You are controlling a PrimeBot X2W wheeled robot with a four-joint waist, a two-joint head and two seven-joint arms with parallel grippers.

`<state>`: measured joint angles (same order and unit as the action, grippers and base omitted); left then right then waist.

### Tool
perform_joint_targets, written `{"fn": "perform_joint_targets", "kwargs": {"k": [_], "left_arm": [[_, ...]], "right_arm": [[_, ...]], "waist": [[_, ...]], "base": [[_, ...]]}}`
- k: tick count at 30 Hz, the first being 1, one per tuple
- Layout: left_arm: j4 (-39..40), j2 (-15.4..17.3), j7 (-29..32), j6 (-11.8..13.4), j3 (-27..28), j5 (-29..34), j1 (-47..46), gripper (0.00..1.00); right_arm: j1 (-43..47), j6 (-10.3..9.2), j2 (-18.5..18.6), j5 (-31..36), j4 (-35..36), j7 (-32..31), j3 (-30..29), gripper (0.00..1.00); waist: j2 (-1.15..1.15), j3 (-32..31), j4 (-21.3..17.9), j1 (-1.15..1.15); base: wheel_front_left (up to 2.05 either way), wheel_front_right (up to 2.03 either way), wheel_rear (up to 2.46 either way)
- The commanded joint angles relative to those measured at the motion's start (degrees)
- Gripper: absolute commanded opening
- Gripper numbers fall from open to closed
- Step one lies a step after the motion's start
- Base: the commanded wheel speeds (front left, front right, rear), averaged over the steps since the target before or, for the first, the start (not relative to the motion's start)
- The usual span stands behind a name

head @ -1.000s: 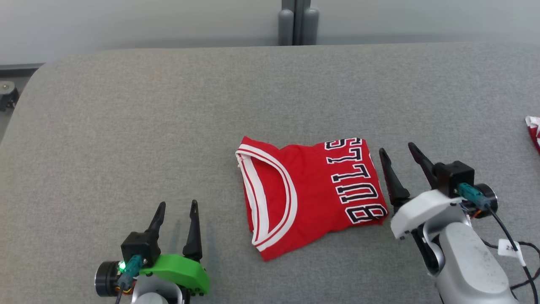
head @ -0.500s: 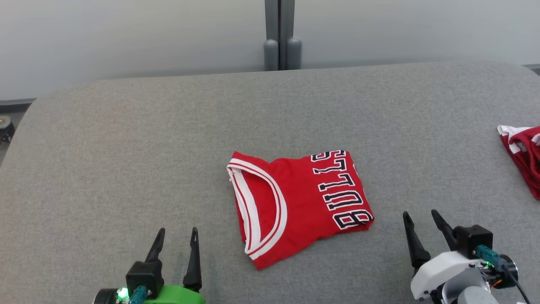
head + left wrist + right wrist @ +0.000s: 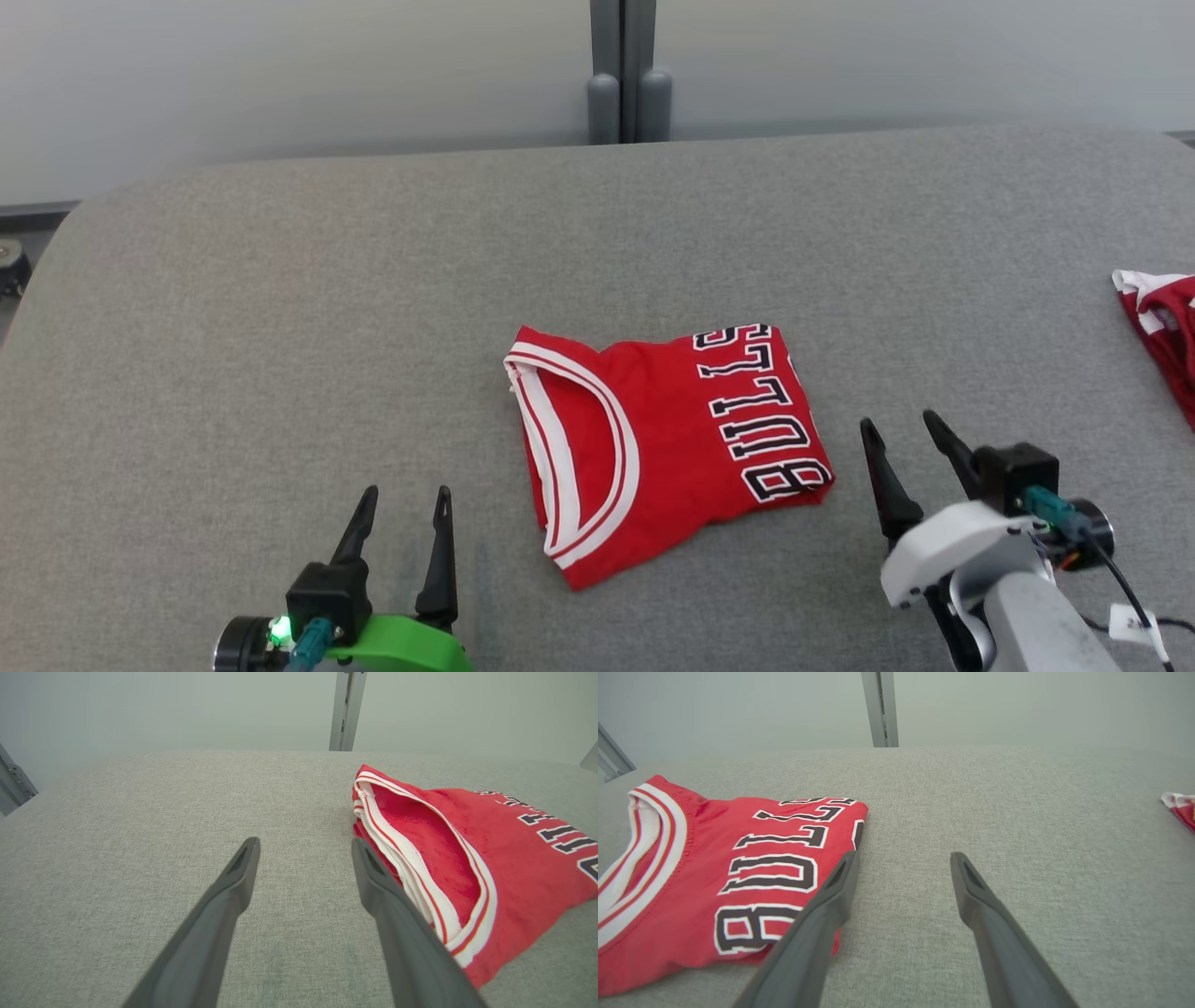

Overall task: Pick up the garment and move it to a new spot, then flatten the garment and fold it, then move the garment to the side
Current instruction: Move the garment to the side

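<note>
The garment [image 3: 667, 448] is a red jersey with white trim and black lettering, folded into a compact rectangle in the middle of the grey padded table [image 3: 280, 327]. My left gripper [image 3: 407, 497] stands open at the lower left, a short way left of the garment [image 3: 467, 858], holding nothing. My right gripper [image 3: 899, 425] is open just right of the lettered edge, apart from the cloth. In the right wrist view the garment [image 3: 738, 872] lies left of my fingers [image 3: 831, 896].
Another red and white cloth [image 3: 1162, 322] lies at the table's right edge, also seen as cloth [image 3: 1178, 807] in the right wrist view. A grey post [image 3: 623, 70] and pale wall stand behind the table. Bare grey surface stretches left and behind the garment.
The right gripper has drawn back from beside the garment's right edge toward me and stayed open. The head camera shifted, bringing more of the second cloth into view.
</note>
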<state>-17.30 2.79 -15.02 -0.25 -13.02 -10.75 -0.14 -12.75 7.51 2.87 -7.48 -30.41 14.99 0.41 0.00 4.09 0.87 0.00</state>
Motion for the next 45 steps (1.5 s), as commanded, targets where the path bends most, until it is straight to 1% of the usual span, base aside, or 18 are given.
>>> {"fn": "perform_joint_targets", "kwargs": {"k": [1, 7, 9, 11, 12, 13, 14, 15, 18, 21, 24, 27, 32, 38, 41, 45], "left_arm": [[0.13, 0.26, -0.16, -0.11, -0.03, -0.52, -1.37, 1.00], [-0.38, 0.26, -0.16, -0.50, -1.26, -0.94, -4.08, 1.00], [-0.54, 0.26, -0.16, -0.47, -1.60, -1.12, -4.54, 1.00], [-0.72, 0.26, -0.16, -0.37, -1.99, -1.24, -4.69, 1.00], [-0.76, 0.26, -0.16, -0.24, -2.31, -1.40, -4.72, 1.00], [-0.83, 0.26, -0.16, -0.19, -2.38, -1.42, -4.74, 1.00], [-0.86, 0.26, -0.16, -0.17, -2.39, -1.41, -4.76, 1.00], [-0.76, 0.26, -0.16, -0.13, -2.26, -1.34, -4.69, 1.00], [-0.50, 0.26, -0.16, -0.37, -1.78, -0.88, -4.24, 1.00], [-0.15, 0.25, -0.16, -0.72, -1.54, -0.37, -3.87, 1.00], [0.36, 0.26, -0.16, -1.15, -1.77, -0.43, -3.74, 1.00], [0.81, 0.26, -0.16, -1.65, -2.63, -0.81, -4.09, 1.00], [1.15, 0.26, -0.16, -2.01, -4.39, -1.46, -5.24, 1.00], [1.10, 0.30, -0.16, -2.38, -6.52, -1.03, -5.76, 1.00], [0.69, 0.32, -0.16, -2.54, -6.74, -0.82, -6.49, 1.00], [-0.43, 0.32, -0.16, -3.39, -7.93, -0.38, -7.55, 1.00]], "right_arm": [[-2.51, -0.06, 0.14, 0.53, -0.61, 0.26, 0.84, 1.00], [-11.63, -0.06, 0.14, -0.98, -7.40, 0.25, 6.64, 1.00], [-13.38, -0.06, 0.22, -0.15, -11.27, 0.25, 8.37, 1.00], [-14.11, -0.06, 0.27, 0.73, -16.38, -0.34, 8.62, 1.00], [-14.79, -0.07, 0.26, 1.16, -21.31, -1.35, 8.44, 1.00], [-14.57, -0.09, 0.27, 1.18, -23.72, -1.82, 8.52, 0.85], [-14.35, -0.09, 0.25, 0.54, -25.10, -1.70, 8.50, 0.32], [-14.33, -0.09, 0.24, -0.04, -26.24, -1.44, 8.47, 0.00], [-14.66, -0.17, 0.46, 0.47, -27.74, -0.63, 6.90, 0.00], [-14.81, -0.37, 1.01, 0.81, -26.97, -0.33, 3.82, 0.00], [-13.98, -0.27, 0.52, 1.84, -23.98, -0.11, 1.18, 0.00], [-13.10, -0.15, 0.32, 2.22, -21.98, -0.04, 0.13, 0.00], [-12.28, -0.14, 0.28, 1.17, -20.10, 0.11, 0.95, 0.00], [-11.40, -0.08, 0.19, -0.60, -18.71, 0.12, 1.96, 0.00], [-11.02, -0.08, 0.20, -1.21, -18.16, 0.12, 2.26, 0.00], [-10.23, -0.08, 0.14, -1.47, -16.37, 0.12, 0.79, 0.00]], "waist": [[0.00, 2.28, 1.11, 0.00], [0.00, 5.69, 3.26, 0.00], [0.00, 6.24, 3.87, 0.00], [0.00, 6.36, 4.34, 0.00], [0.00, 6.40, 4.62, 0.00], [0.00, 6.42, 4.67, 0.00], [0.00, 6.42, 4.61, 0.00], [0.00, 6.35, 4.28, 0.00], [0.00, 5.70, 2.31, 0.00], [0.00, 4.72, -1.14, 0.00], [0.00, 3.76, -5.80, 0.00], [0.00, 3.31, -10.60, 0.00], [0.00, 3.22, -19.55, 0.00], [0.00, 3.90, -28.18, 0.00], [0.00, 4.53, -31.13, 0.00], [0.00, 5.88, -31.84, 0.00]], "base": [[0.00, 0.00, 0.00], [0.00, 0.00, 0.00], [0.00, 0.00, 0.00], [0.00, 0.00, 0.00], [0.00, 0.00, 0.00], [0.00, 0.00, 0.00], [0.00, 0.00, 0.00], [0.00, 0.00, 0.00], [0.00, 0.00, 0.00], [0.00, 0.00, 0.00], [0.00, 0.00, 0.00], [0.00, 0.00, 0.00], [0.00, 0.00, 0.00], [0.00, 0.00, 0.00], [0.00, 0.00, 0.00], [0.00, 0.00, 0.00]]}}
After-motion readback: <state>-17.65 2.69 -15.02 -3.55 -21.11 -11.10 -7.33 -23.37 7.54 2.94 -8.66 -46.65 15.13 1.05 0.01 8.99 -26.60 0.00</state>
